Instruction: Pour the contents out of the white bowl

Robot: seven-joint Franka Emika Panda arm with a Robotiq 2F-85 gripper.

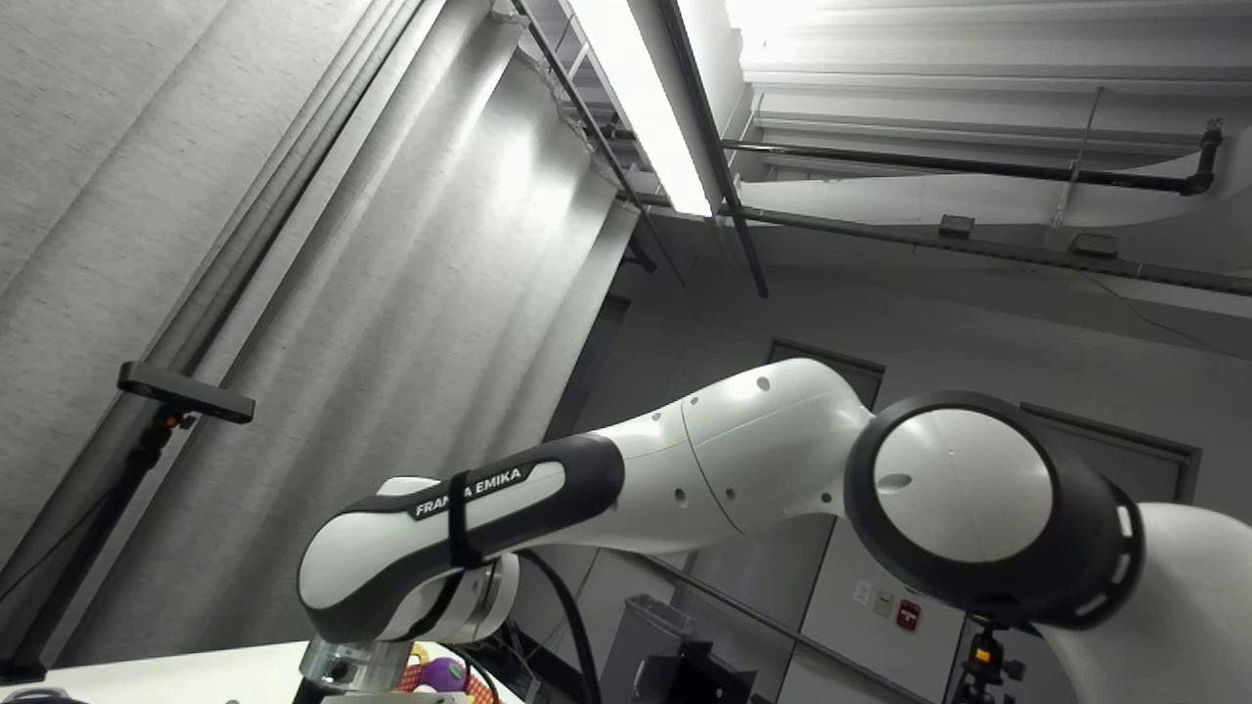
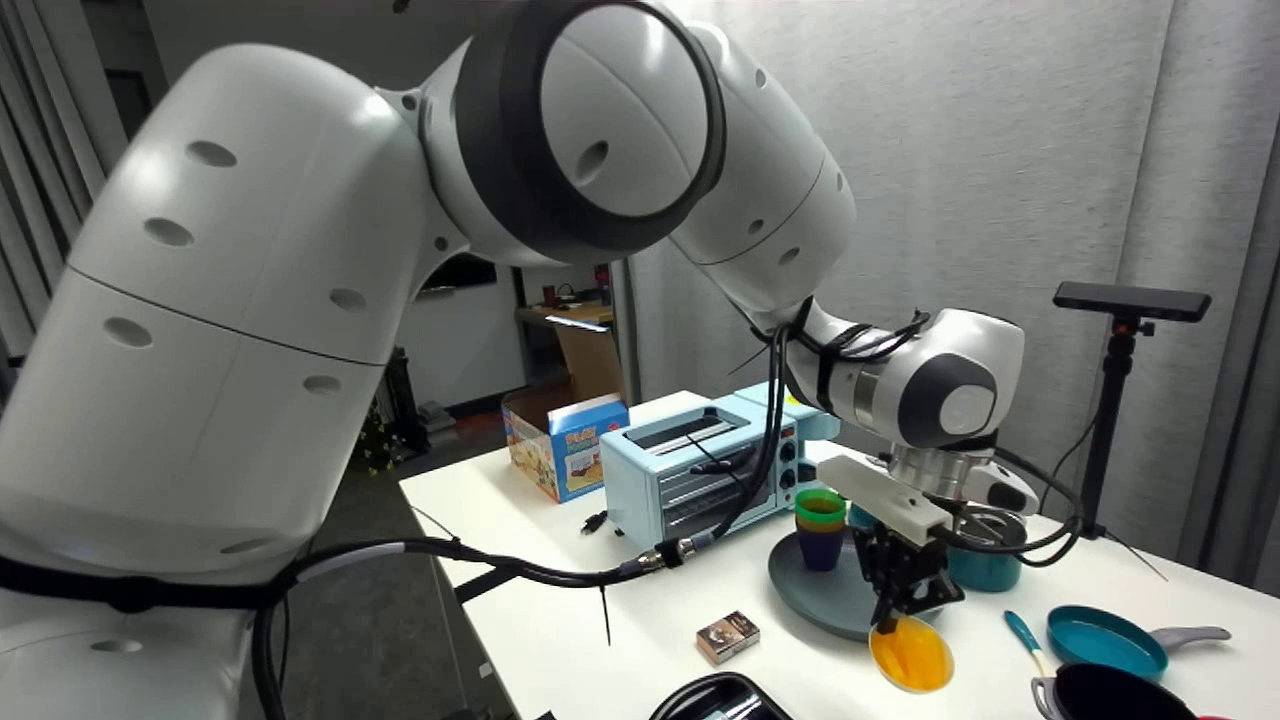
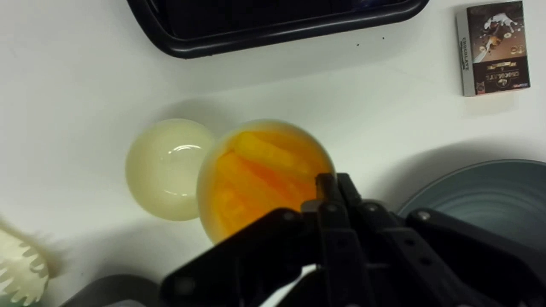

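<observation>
White bowl clamped at the rim, contents inside

White round bowl (image 3: 207,204) is at the fingertips. Wrist view: mouth faces the camera, rim about equally wide every way. Orange and yellow contents (image 3: 256,187) lie in it; the top yellow strip runs from its 11 toward its 3 o'clock. In an exterior view it's just beside the dark grey-blue round plate (image 2: 805,600), between that plate's 4 and 5 o'clock. Exact tilt, and whether the base touches the table: can't tell.

Black two-finger gripper (image 3: 338,181): jaws clenched on the rim at the bowl's 3 o'clock, wrist view.

Same view, clocked from the held bowl: pale cream bowl (image 3: 164,170) at 9, outlines overlapping, contact unclear; glossy-rimmed black tray (image 3: 273,41) at 12; small brown chocolate carton (image 3: 495,49) at 2.

White table (image 2: 640,630). Clocked from the plate: pale blue toaster oven (image 2: 690,465) at 10, blue printed cardboard box (image 2: 590,455) farther out at 10, turquoise frying pan (image 2: 1105,645) at 3, black pot (image 2: 1110,690) at 4. Stacked green, orange and purple cups (image 2: 820,530) stand on the plate. Grey curtains (image 2: 1000,150) behind, strip light (image 1: 650,108) overhead.

White-and-black arm (image 2: 630,110): elbow at the frame's 12 o'clock, forearm sloping toward 4, gripper pointing down toward 6.
</observation>
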